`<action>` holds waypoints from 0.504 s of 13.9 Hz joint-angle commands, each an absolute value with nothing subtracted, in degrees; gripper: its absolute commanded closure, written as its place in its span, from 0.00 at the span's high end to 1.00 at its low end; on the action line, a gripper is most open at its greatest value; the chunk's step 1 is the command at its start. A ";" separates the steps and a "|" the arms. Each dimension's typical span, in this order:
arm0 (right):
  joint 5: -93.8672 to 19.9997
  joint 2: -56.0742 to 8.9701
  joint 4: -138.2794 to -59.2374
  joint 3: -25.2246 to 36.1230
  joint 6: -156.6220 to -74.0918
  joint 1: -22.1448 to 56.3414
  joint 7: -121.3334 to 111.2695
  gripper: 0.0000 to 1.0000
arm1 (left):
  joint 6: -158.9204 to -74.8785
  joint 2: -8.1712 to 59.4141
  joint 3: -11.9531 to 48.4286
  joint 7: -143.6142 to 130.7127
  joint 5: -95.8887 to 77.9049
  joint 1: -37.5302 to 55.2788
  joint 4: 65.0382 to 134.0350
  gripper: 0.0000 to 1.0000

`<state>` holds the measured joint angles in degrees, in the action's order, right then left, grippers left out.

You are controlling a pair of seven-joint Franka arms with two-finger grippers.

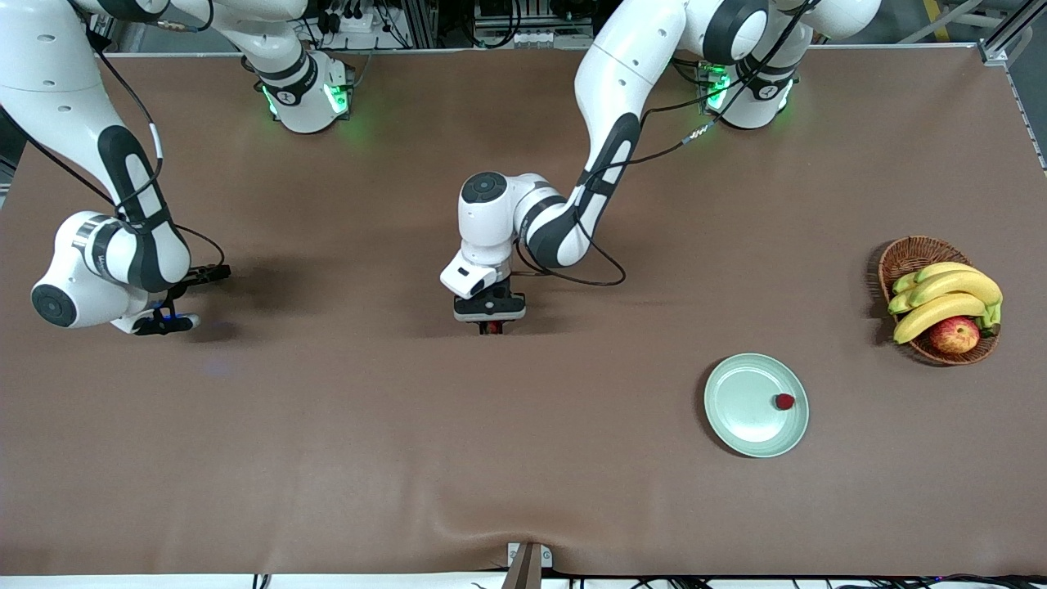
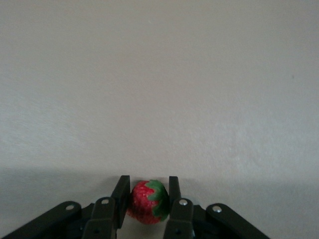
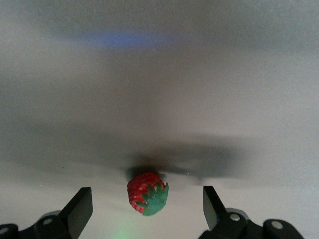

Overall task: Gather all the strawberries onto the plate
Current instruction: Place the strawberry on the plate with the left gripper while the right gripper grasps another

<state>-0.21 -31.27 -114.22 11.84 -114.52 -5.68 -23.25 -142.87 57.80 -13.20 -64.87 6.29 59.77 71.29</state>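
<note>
On the plate (image 1: 748,409), nearest the front camera, I see one strawberry (image 1: 785,401) resting by the rim. Farther back at mid-table, my left gripper (image 1: 491,325) pinches a second strawberry (image 2: 146,201) tight. Toward the right arm's end, the right gripper (image 1: 168,321) stands spread wide around the third strawberry (image 3: 147,193).

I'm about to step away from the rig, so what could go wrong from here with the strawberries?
1. The left gripper pinches its strawberry by the fingertips only; it might slip out on the way to the plate.
2. The right gripper is open around another strawberry; closing might nudge it away.
3. A dropped strawberry might roll off the plate, where one berry already sits near the rim.
</note>
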 commanded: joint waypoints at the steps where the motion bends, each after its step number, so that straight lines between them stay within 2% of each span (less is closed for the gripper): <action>1: 0.97 -30.76 -115.23 11.34 -114.87 -6.68 -24.08 0.90 | -135.55 52.49 -14.59 -65.91 3.53 56.79 71.89 0.00; 6: 0.97 -30.59 -115.22 11.34 -114.96 -6.33 -24.17 0.55 | -130.26 47.12 -14.50 -69.69 1.85 42.30 71.98 0.00; 7: 0.97 -30.50 -115.14 11.34 -114.96 -6.07 -24.17 0.50 | -128.95 46.33 -14.41 -70.05 1.85 39.32 72.24 0.00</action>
